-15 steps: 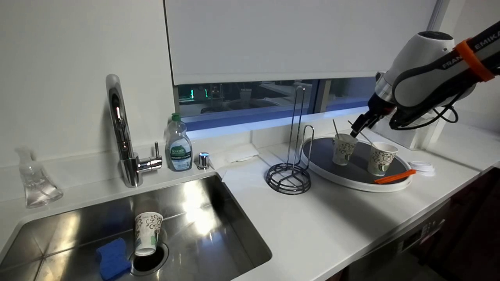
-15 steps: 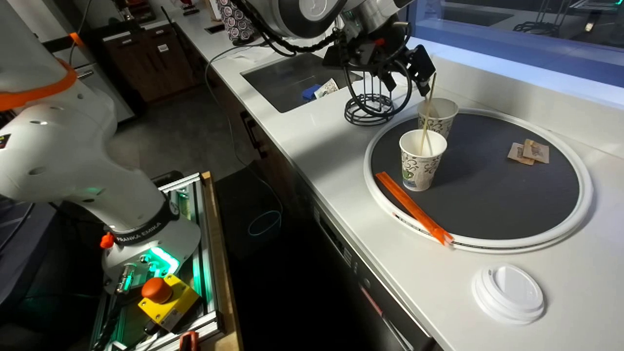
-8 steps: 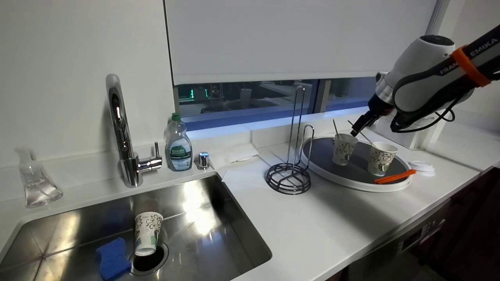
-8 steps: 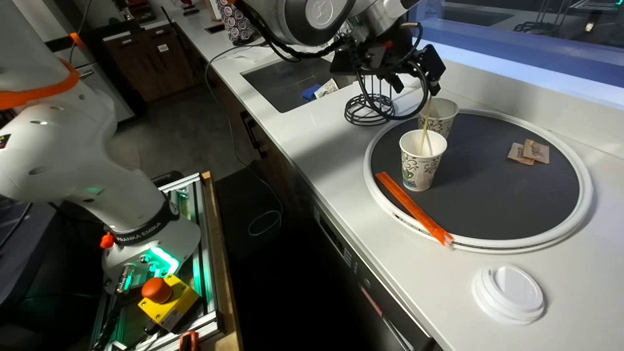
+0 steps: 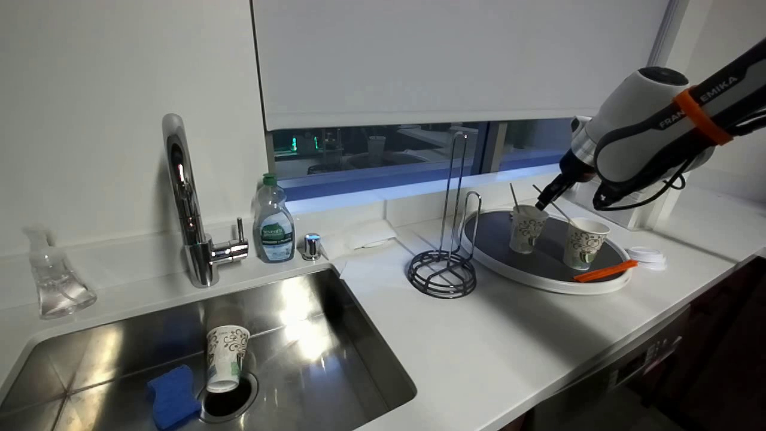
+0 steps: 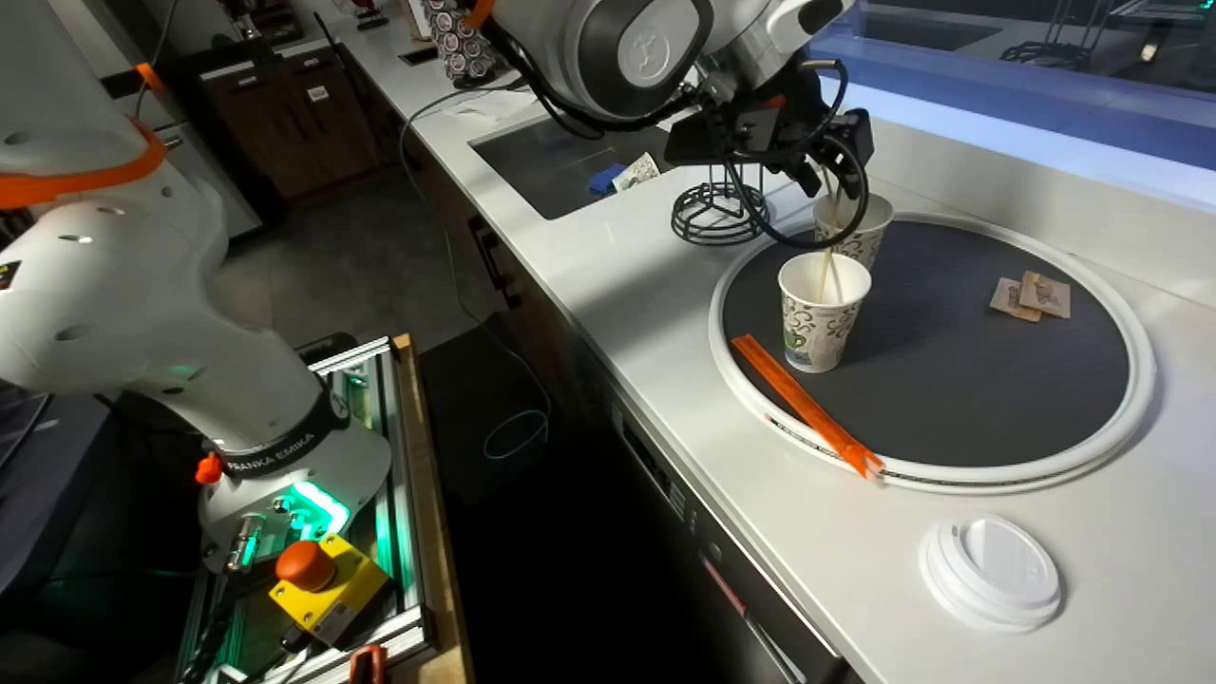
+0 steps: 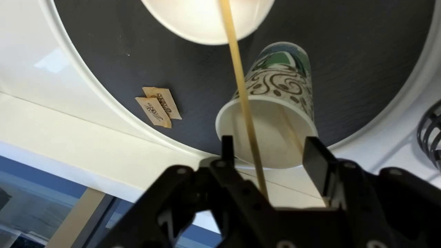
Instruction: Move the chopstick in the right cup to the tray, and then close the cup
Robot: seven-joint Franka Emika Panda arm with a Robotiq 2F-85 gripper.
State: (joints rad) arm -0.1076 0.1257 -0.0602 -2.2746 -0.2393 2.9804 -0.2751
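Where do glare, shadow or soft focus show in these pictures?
In an exterior view, bright glare on the steel sink; in both exterior views, a soft shadow across the white counter; in the wrist view, the gripper looks out of focus, and the cup at the top edge is washed nearly white inside.

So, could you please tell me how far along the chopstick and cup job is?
Neither step looks done: the chopstick leans out of the right cup, which has no lid on. In hand is the grasp: the claw stands open with the chopstick between its jaws. Left: grip it, lay it on the tray, then close the cup, probably with the white lid on the counter.
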